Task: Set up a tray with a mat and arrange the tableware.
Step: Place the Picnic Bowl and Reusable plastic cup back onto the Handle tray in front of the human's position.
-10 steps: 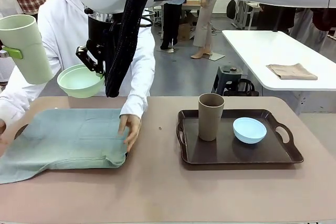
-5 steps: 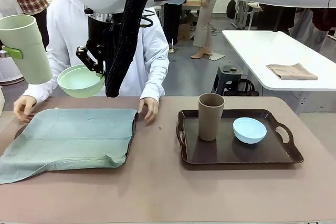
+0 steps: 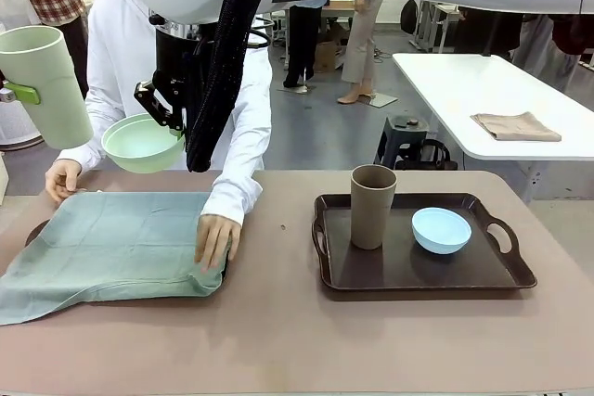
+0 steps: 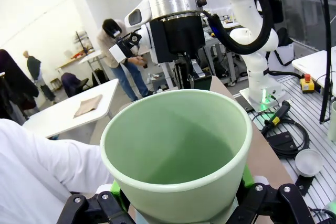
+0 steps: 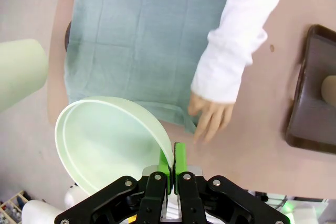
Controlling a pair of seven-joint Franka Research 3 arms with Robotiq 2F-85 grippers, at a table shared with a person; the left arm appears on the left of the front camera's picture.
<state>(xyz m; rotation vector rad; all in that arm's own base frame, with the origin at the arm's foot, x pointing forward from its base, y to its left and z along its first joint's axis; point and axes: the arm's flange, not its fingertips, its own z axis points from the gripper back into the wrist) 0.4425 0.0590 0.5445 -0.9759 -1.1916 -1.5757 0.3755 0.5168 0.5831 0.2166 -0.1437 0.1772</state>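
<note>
Two of four pieces look placed. Front view: the brown tumbler (image 3: 372, 206) and light blue bowl (image 3: 441, 229) stand in the right tray (image 3: 418, 277), while a person's hand (image 3: 215, 236) flattens the mat (image 3: 111, 248) over a second dark tray. The left claw (image 3: 20, 93) holds the pale green tumbler (image 3: 42, 81) aloft, and the right claw (image 3: 165, 120) holds the pale green bowl (image 3: 141, 143). Left wrist view: jaws wide around the tumbler's body. Right wrist view: pads (image 5: 180, 162) pinch the bowl's rim above the mat; both pieces apparently await placing.
</note>
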